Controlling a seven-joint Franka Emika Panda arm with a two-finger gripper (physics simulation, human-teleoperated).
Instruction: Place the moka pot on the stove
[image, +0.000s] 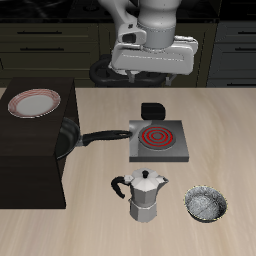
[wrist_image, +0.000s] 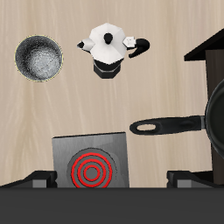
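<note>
The silver faceted moka pot (image: 146, 195) stands upright on the wooden table near its front edge, black handle out to one side; the wrist view shows its knobbed lid from above (wrist_image: 108, 48). The stove (image: 158, 140), a grey square hot plate with a red spiral coil, sits farther back at mid-table, with nothing on the coil (wrist_image: 90, 162). My gripper (image: 150, 72) hangs high above the table behind the stove, well away from the pot. Its fingers (wrist_image: 35, 181) stand wide apart with nothing between them.
A black frying pan (image: 70, 138) rests partly inside a dark cabinet (image: 30, 170), its handle (image: 105, 135) reaching toward the stove. A red-rimmed plate (image: 35, 103) lies farther back on that cabinet. A crinkled metallic bowl (image: 206, 205) sits beside the moka pot.
</note>
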